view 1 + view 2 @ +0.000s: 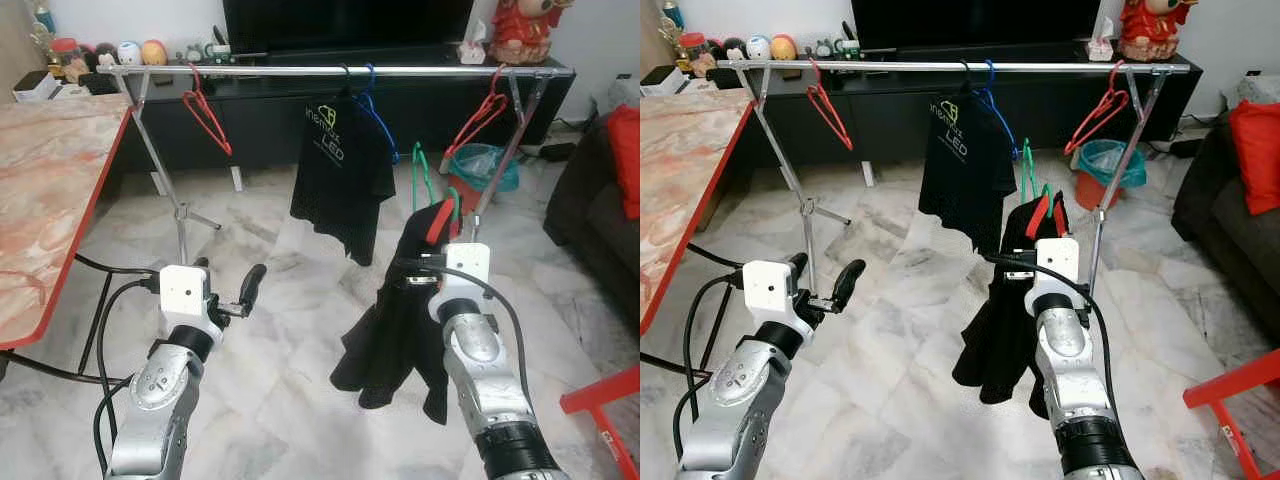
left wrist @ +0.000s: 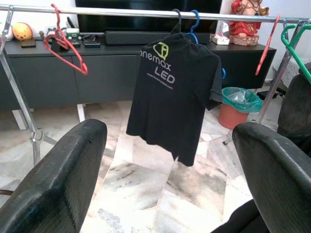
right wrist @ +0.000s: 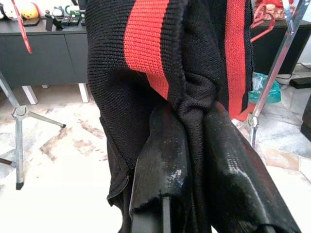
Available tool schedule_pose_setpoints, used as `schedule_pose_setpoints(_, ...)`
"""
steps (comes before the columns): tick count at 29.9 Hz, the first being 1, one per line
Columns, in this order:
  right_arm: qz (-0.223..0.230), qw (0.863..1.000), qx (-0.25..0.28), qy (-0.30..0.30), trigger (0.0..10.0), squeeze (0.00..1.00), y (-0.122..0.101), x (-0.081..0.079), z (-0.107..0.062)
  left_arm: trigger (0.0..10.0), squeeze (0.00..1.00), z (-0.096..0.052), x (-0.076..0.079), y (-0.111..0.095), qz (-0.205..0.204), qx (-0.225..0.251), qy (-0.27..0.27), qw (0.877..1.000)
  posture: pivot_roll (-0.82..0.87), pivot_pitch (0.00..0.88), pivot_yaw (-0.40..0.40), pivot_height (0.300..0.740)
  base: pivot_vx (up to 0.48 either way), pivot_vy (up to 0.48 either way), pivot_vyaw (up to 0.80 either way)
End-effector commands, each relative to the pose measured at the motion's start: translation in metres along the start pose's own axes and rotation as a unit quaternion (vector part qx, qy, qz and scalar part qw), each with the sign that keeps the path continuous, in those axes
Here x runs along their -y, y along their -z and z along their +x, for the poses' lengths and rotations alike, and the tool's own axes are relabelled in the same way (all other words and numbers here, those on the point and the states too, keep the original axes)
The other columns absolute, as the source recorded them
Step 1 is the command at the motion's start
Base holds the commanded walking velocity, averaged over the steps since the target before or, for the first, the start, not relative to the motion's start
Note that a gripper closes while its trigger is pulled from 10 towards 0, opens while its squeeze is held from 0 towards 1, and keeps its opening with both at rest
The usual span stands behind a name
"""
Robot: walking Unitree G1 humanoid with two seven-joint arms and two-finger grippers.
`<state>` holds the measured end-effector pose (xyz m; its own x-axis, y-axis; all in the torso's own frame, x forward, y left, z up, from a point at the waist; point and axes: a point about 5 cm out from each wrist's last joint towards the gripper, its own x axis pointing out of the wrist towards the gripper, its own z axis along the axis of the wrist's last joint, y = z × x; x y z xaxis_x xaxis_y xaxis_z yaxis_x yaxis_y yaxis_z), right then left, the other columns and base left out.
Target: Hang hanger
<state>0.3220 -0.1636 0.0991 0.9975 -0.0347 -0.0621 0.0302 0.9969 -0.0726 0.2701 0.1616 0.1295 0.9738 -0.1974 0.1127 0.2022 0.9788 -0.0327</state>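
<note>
We see the green hanger (image 1: 424, 178) carrying a black-and-red garment (image 1: 395, 320), held below the clothes rail (image 1: 330, 71) by our right gripper (image 3: 194, 145), clenched on the fabric. Our left gripper (image 2: 170, 174) is released. A green-lined bin (image 1: 482, 175) stands beyond.

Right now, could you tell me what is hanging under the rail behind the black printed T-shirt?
A blue hanger hangs on the rail just behind the T-shirt; the shirt covers part of it, and its blue hook shows.

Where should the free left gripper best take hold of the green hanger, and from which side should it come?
Probably at the green hanger's bare neck, above the black garment, coming from the robot's left: the right gripper already clamps the cloth below.
</note>
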Motion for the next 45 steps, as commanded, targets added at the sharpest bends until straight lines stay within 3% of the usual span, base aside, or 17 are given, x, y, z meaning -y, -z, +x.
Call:
schedule_pose_setpoints(1,0.003,1.000,0.017,-0.003,10.0,0.00,-0.008,-0.001,0.004,10.0,0.00,0.000,0.003,-0.002,-0.004,0.003,0.006,1.000,0.05,0.000,0.000,0.740,0.000,0.000,0.00)
schedule_pose_setpoints(11,-0.012,0.999,0.030,-0.012,10.0,0.00,-0.020,0.001,0.011,10.0,0.00,0.002,0.003,-0.002,-0.016,0.010,-0.007,1.000,0.02,0.000,-0.018,0.740,0.000,0.000,0.00)
schedule_pose_setpoints(45,-0.018,0.999,0.022,-0.020,10.0,0.00,-0.015,-0.003,0.008,10.0,0.00,0.001,0.005,-0.002,-0.014,0.007,0.006,1.000,0.01,0.000,-0.004,0.740,-0.289,0.000,0.00)
